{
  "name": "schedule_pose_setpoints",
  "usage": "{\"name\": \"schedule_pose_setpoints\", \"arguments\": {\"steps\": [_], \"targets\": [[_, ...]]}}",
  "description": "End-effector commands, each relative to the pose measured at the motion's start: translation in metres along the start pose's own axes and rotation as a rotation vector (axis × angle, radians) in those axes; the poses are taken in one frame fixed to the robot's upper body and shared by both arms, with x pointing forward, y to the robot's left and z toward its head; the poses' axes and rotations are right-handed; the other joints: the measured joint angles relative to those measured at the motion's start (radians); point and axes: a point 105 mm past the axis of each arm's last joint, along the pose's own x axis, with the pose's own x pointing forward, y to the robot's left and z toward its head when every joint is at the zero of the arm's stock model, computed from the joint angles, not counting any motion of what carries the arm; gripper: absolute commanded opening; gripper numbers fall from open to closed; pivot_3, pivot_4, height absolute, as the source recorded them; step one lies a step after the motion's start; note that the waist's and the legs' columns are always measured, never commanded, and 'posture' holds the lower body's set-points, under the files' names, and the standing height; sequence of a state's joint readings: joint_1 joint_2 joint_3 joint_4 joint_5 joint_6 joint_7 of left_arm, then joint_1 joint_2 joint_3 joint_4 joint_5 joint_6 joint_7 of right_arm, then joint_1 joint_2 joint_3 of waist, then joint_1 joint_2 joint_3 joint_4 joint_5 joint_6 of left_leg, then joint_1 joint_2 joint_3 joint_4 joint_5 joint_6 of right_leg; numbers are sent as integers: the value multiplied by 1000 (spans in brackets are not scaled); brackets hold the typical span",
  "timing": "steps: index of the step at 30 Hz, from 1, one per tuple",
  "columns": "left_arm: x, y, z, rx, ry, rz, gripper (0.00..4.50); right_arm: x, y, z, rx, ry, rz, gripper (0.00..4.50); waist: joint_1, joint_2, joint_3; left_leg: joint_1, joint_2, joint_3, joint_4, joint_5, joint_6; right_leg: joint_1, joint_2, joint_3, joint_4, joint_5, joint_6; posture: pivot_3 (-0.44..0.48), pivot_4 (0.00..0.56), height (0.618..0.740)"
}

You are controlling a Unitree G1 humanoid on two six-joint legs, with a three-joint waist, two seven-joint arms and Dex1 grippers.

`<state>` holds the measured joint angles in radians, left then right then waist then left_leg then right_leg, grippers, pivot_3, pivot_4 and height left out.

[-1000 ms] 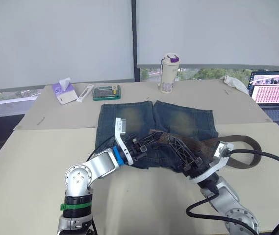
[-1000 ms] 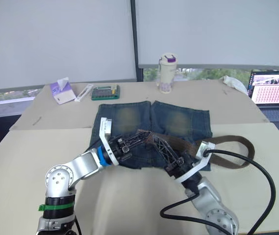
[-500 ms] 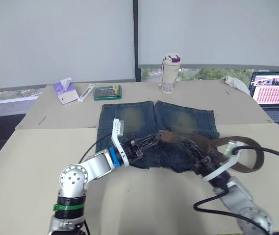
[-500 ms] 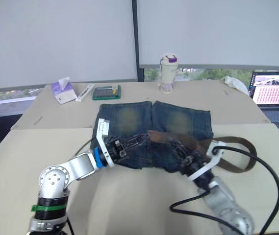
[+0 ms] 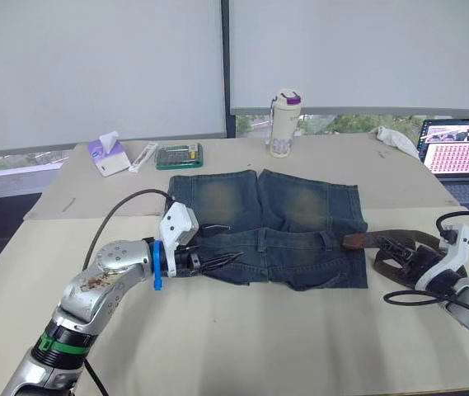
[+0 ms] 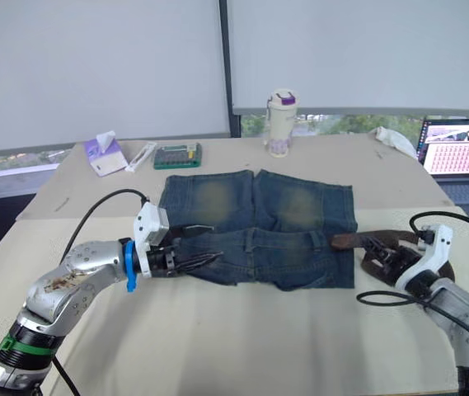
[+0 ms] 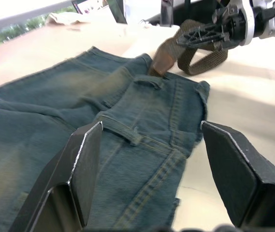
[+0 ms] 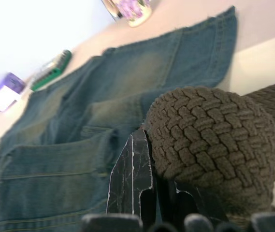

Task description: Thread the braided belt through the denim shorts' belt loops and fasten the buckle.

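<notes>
Left eye view: the denim shorts (image 5: 267, 227) lie flat on a beige surface (image 5: 242, 338), legs pointing away from the robot. The left tool (image 5: 218, 264) rests at the waistband's left end, its fingers wide apart. The right tool (image 5: 392, 252) sits just off the shorts' right edge, gripping the braided belt (image 5: 382, 240), whose brown end touches the waistband there.

Left wrist view: the two fingers (image 7: 86, 159) stand wide apart over the denim waistband; one of the belt loops (image 7: 135, 137) lies between them.

Right wrist view: the tool's fingers (image 8: 135, 169) clamp a bend of braided strap.

Farther back on the surface stand a pale bottle (image 5: 283, 122), a tissue pack (image 5: 108, 154) and an open laptop (image 5: 461, 157), before white window blinds (image 5: 94, 66).
</notes>
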<state>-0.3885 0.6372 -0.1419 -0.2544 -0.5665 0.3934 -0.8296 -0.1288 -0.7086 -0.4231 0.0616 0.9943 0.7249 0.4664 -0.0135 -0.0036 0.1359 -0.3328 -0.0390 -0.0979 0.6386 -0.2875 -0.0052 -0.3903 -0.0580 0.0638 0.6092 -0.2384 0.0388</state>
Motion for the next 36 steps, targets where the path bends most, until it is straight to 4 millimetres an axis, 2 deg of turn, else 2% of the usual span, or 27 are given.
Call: {"name": "schedule_pose_setpoints", "arguments": {"steps": [1, 7, 12, 19, 23, 26, 36], "targets": [[-1, 7, 18, 84, -54, -4, 3446, 10, 11, 2, -16, 26, 63, 0, -1, 0, 0, 0, 0, 0, 0, 0, 0, 0, 0, 0, 0, 0, 0, 0, 150, 740], [3, 17, 22, 116, -57, 5, 3446, 20, 12, 0, -10, 37, 91, 0, -2, 1, -1, 0, 1, -1, 1, 0, 0, 0, 0, -1, 1, 1, -1, 0, 150, 740], [3, 24, 23, 130, -57, 19, 3446, 19, 6, 24, -55, -60, 59, 0, -4, 2, -1, 0, 1, -1, 1, 0, 1, 0, 0, -1, 1, 1, -1, 0, 150, 740], [4, 20, 22, 117, -63, -2, 3446, 17, 14, 48, -95, -125, 78, 0, -2, 2, -1, 0, 0, -1, 1, 0, 1, 0, 0, -1, 1, 2, -1, 0, 150, 740], [5, 18, 22, 110, -70, -8, 3446, 20, 17, 35, -95, -65, 100, 0, 0, 2, -1, 0, 0, -2, 1, 0, 1, 0, 0, -1, 1, 2, -1, 0, 150, 740], [6, 15, 23, 102, -81, -17, 3446, 22, 9, 23, -117, -24, 67, 0, 0, 2, -1, 0, 1, -2, 1, 0, 1, 0, 0, -1, 1, 2, -1, 0, 150, 740], [7, 8, 23, 89, -69, -52, 3446, 23, 20, 12, -32, 21, 153, 0, -1, 2, -1, 0, 1, -2, 1, 0, 1, 0, 0, -1, 2, 2, -1, 0, 150, 740]]}}
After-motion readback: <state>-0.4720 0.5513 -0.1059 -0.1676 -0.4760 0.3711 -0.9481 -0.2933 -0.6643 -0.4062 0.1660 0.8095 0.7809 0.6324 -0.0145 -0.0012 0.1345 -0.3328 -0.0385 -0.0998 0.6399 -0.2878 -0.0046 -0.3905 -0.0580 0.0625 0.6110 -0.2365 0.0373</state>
